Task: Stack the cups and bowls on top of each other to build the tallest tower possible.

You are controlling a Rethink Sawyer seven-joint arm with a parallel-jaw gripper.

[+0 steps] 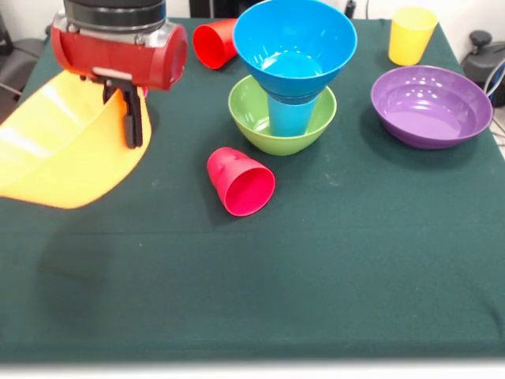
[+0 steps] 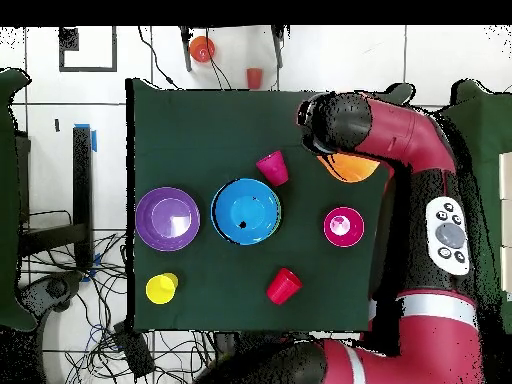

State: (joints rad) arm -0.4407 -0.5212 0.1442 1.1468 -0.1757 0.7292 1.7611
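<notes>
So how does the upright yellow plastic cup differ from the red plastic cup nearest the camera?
The yellow plastic cup stands upright, mouth up, by the wide purple bowl. The red plastic cup lies tipped on its side, mouth toward the camera, in front of the green bowl. Both are small tapered tumblers.

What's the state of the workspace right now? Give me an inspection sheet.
Surface: dark green cloth covers the table.
Job's things: blue bowl sits on light blue cup inside green bowl. Purple bowl and yellow cup are upright. Near red cup and far red cup lie on their sides. Small red bowl stands alone.
Clutter: nothing seen.
Gripper: fingers shut on rim of tilted orange-yellow bowl.
Cables: tangle on floor.
Surroundings: two small coloured items beyond the table.
</notes>
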